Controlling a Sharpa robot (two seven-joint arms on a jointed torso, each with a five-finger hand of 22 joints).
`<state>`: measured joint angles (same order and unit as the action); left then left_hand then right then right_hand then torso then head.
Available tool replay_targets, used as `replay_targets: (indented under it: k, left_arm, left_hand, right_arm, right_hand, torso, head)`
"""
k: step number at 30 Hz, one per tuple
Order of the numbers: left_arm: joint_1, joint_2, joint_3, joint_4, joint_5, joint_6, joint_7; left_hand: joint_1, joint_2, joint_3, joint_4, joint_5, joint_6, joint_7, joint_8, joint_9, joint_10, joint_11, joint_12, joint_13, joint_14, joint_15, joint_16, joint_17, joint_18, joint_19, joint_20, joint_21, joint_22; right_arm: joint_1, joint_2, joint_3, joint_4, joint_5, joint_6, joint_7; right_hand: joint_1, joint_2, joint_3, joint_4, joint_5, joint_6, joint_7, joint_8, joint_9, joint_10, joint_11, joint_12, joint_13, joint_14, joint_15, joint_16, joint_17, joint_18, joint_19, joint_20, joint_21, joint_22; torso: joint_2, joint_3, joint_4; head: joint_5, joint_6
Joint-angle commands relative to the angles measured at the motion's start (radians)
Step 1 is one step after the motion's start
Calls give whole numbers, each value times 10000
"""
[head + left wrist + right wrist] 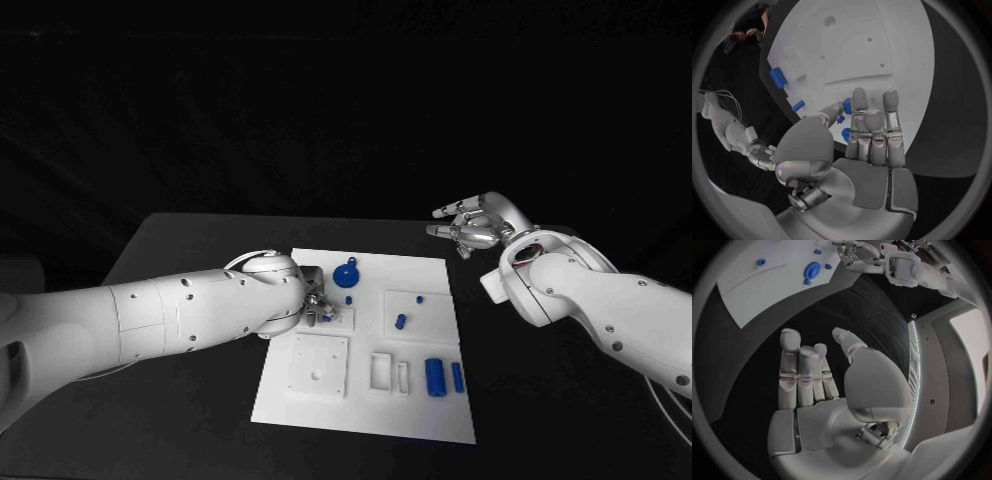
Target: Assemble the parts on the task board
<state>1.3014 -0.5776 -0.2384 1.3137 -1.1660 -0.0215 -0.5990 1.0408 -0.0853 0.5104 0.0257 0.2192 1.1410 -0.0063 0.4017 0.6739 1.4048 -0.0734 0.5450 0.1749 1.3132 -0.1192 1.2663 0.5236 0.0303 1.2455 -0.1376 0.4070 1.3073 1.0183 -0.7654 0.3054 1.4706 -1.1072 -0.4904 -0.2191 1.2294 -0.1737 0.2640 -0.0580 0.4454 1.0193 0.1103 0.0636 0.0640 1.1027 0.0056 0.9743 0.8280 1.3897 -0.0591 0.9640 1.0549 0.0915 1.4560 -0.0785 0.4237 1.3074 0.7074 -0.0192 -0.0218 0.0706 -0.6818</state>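
I see the white task board (433, 270) dotted with blue parts (346, 274) (one round, knobbed); left hand (320, 305) unclear, right hand (473, 225) empty, fingers apart.

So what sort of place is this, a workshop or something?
Likely a robotics test lab: a black table under dark drapes, a white task board with small blue parts, and each robot hand on a white arm.

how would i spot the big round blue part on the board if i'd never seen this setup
Find the white task board in the middle of the black table. Near its far edge, just past the left robot hand, sits the round blue part. It is a broad disc; the other blue pieces are small pegs or cylinders.
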Motion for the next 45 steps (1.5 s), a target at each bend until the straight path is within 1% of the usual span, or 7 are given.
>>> replay_targets:
  k: [1, 8, 10, 14, 30, 40, 45]
  left_arm:
    - [-18, 27, -6, -5, 25, 45, 44]
    - [-18, -91, -5, 34, 24, -73, -11]
    - [-18, -126, -5, 46, 23, -124, -21]
    - [-18, -197, -4, 63, -3, -214, -44]
    - [-13, -536, 60, 264, 100, -592, -31]
    - [190, -807, 650, 312, 1382, -508, 49]
    - [483, -811, 789, -39, 1835, 37, 85]
  left_hand:
    - [-83, -86, 896, -824, -434, -14, -127, -244, -219, -67, 53, -42, 26, 32, 28, -123, -12, -180, 42, 28, -91, 138]
    - [-441, -458, 40, 20, -1282, 49, -90, -482, -809, -364, 103, 132, 137, -41, 69, -290, -98, -230, 75, 63, -410, 118]
    - [-441, -428, -535, 281, -872, 73, -80, -447, -879, -402, 99, 200, 166, -48, 77, -290, -105, -234, 108, 68, -475, 132]
    - [-189, -476, -1105, 1044, -990, 66, -68, -368, -1114, -469, 120, 306, 176, -71, 85, -280, -133, -239, 189, 79, -677, 174]
    - [-217, -767, -1404, 1929, -1178, 59, -34, -208, -1288, -501, 150, 366, 139, -68, 99, -287, -194, -230, 286, 89, -822, 191]
    - [-88, -716, -1451, 1771, -1024, -131, 85, -494, -1523, -723, 244, 295, 100, -197, 171, -368, -236, -217, 207, 149, -921, 185]
    - [148, -497, -1413, 1056, -594, -406, 280, -1046, -2194, -998, 392, 37, -68, -316, 283, -406, -268, -151, 144, 262, -1085, 178]
  right_arm:
    - [-3, 6, 7, 2, 20, 129, 80]
    - [-6, -13, 7, -9, 39, 111, 83]
    - [-7, -16, 7, -10, 43, 112, 82]
    - [-12, -23, 7, -14, 50, 119, 78]
    - [-37, -44, 7, -15, 109, 83, 83]
    - [-48, -56, 8, -31, 177, 69, 87]
    - [-49, -58, 8, -50, 197, 82, 86]
  right_hand:
    - [-96, -18, 57, 5, 57, 62, 13, -13, -10, -85, -2, 34, -13, -79, -6, 13, -17, 104, -70, 6, -55, 446]
    - [-107, -23, 48, 18, 66, 50, 16, -13, -10, -91, 1, 30, -16, -88, -4, -3, -30, 106, -76, 8, -80, 441]
    - [-114, -21, 39, 30, 77, 42, 16, -13, -10, -90, 1, 30, -17, -90, -3, -7, -33, 107, -78, 9, -94, 437]
    - [8, -54, 56, -66, 51, 33, 20, -12, -10, -97, 0, 27, -19, -94, -5, -12, -37, 110, -80, 7, -115, 435]
    - [-32, -28, 19, -83, 71, 20, 24, -12, -10, -99, 7, 23, -25, -96, 0, -16, -41, 110, -82, 12, -115, 436]
    - [-49, -10, 10, -82, 86, 11, 25, -12, -10, -98, 7, 27, -25, -93, -1, -11, -39, 112, -75, 11, -114, 437]
    - [-49, -10, 10, -82, 86, 11, 25, -12, -10, -98, 7, 27, -25, -93, -1, -11, -39, 112, -75, 11, -114, 437]
  torso:
    - [-2, -6, -1]
    - [-4, -12, -2]
    - [-5, -10, -2]
    - [-2, -12, -3]
    - [-9, -6, -3]
    - [-1, 8, -10]
    - [1, 9, -12]
  head:
    - [5, 1]
    - [2, 14]
    - [-5, 19]
    - [-7, 15]
    - [15, 56]
    - [5, 145]
    - [-1, 211]
